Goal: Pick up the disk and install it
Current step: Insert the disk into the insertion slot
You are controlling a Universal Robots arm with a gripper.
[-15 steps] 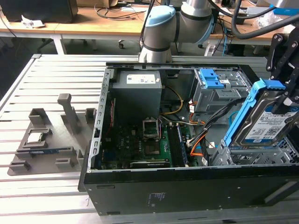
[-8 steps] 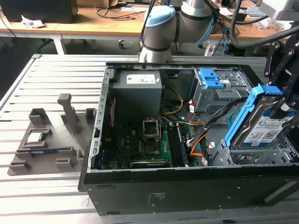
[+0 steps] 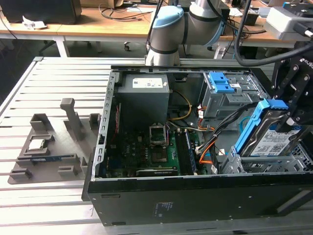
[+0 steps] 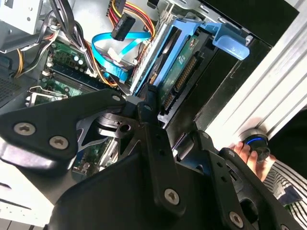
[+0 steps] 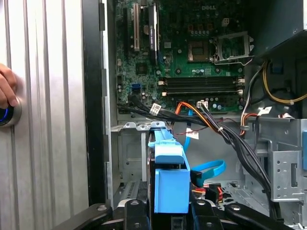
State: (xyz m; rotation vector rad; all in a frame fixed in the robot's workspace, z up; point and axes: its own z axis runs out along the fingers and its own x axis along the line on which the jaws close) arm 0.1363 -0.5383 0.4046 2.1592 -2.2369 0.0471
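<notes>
The gripper (image 5: pixel 168 214) is clenched on the disk (image 5: pixel 168 167): in the first wrist view its black fingers (image 5: pixel 135 211) flank the disk's blue plastic rail on either side. In both wrist views a person's hand (image 4: pixel 244 153) rests at a blue-lit button (image 4: pixel 256 143) on the table surface just outside the case wall.

In the exterior view the disk is tilted, blue-railed end up and labelled face showing. It sits over the grey drive cage (image 3: pixel 254 164) in the near corner of the open computer case (image 3: pixel 195 196), on the exterior view's right. Its lower end sits down among the cage walls, though I cannot tell whether it touches them. Black and blue cables (image 3: pixel 227 125) arc just beside it.

Further in, the green motherboard (image 3: pixel 156 154) lies on the case floor, with the open processor socket (image 3: pixel 159 133) near its middle and memory slots (image 3: pixel 188 152) beside it. Behind that stands the grey power supply (image 3: pixel 144 90), and to the exterior view's right of it a metal bay with a blue latch (image 3: pixel 221 83).

On the slatted metal table (image 3: pixel 54 205), well apart from the case on the exterior view's left, a grey fixture (image 3: pixel 68 127) holds a small square processor chip (image 3: pixel 36 144) and a narrow memory module (image 3: pixel 46 159). Beyond the case stands the arm's base (image 3: pixel 166 34), with wooden benches (image 3: pixel 88 27) behind it
</notes>
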